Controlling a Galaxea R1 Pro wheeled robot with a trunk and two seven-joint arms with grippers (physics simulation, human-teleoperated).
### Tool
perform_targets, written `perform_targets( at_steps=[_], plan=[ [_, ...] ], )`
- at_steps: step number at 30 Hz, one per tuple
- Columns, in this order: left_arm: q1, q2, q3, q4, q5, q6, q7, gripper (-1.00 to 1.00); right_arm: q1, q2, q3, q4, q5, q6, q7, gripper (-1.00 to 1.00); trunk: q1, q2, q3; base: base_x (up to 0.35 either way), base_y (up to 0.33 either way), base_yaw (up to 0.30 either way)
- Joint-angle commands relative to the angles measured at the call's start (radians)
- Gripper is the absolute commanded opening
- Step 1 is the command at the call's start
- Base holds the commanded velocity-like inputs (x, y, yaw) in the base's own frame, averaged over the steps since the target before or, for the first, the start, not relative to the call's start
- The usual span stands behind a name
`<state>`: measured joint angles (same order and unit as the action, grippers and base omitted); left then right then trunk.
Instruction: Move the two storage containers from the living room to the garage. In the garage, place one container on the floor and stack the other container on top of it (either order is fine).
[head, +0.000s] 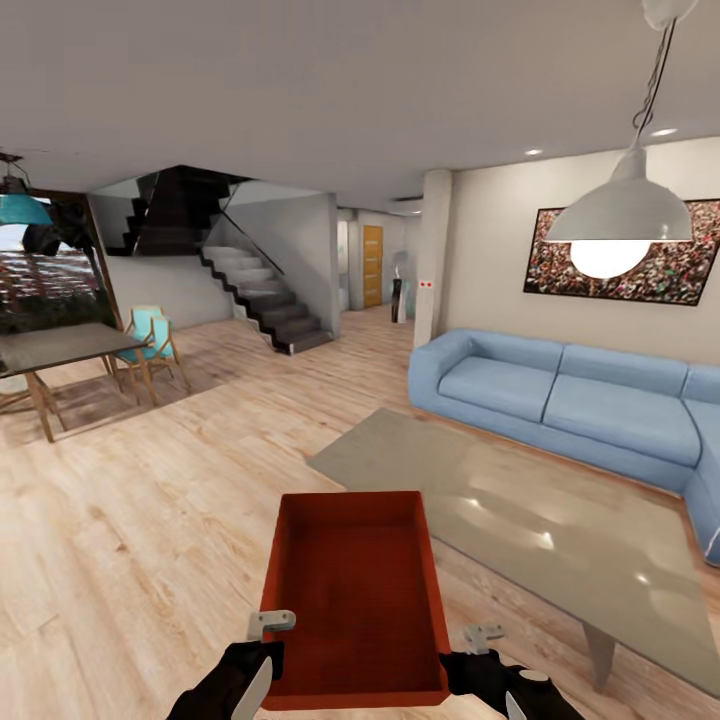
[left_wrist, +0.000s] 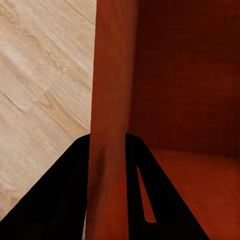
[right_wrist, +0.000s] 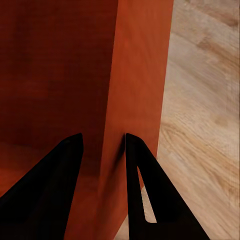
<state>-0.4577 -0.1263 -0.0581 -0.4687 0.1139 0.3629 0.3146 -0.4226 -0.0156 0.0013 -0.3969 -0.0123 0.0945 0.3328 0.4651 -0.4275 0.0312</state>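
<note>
One orange-red container (head: 357, 600) is held up over the light wood floor (head: 130, 520) of the living room, open and with nothing in it. The left gripper (left_wrist: 107, 150) pinches its left wall, the right gripper (right_wrist: 102, 147) its right wall, one finger inside and one outside. Beyond stand a low grey table (head: 520, 520), a blue sofa (head: 570, 395), and stairs (head: 265, 300).

A home's open living room: blue sofa (head: 570, 400), wood plank floor (head: 140, 520), staircase (head: 265, 295), dining table (head: 60, 350).
</note>
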Motion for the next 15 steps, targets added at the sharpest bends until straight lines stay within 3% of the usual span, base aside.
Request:
perform_targets(
  at_steps=[1,4,15],
  plan=[
    [-0.001,0.001,0.0,-0.002,0.007,0.004,0.006,-1.0,0.001,-0.001,0.007,-0.003,-0.012,0.008,0.009,-1.0,-0.004,0.007,0.003,0.0,0.0,0.298],
    [-0.001,0.001,0.0,-0.002,0.007,0.004,0.006,-1.0,0.001,-0.001,0.006,-0.002,-0.012,0.008,0.008,-1.0,-0.015,0.028,0.012,0.0,0.0,0.298],
    [-0.001,0.002,0.0,-0.002,0.007,0.004,0.006,-1.0,0.001,-0.001,0.006,-0.002,-0.012,0.008,0.008,-1.0,-0.015,0.028,0.012,0.0,0.0,0.298]
  ],
)
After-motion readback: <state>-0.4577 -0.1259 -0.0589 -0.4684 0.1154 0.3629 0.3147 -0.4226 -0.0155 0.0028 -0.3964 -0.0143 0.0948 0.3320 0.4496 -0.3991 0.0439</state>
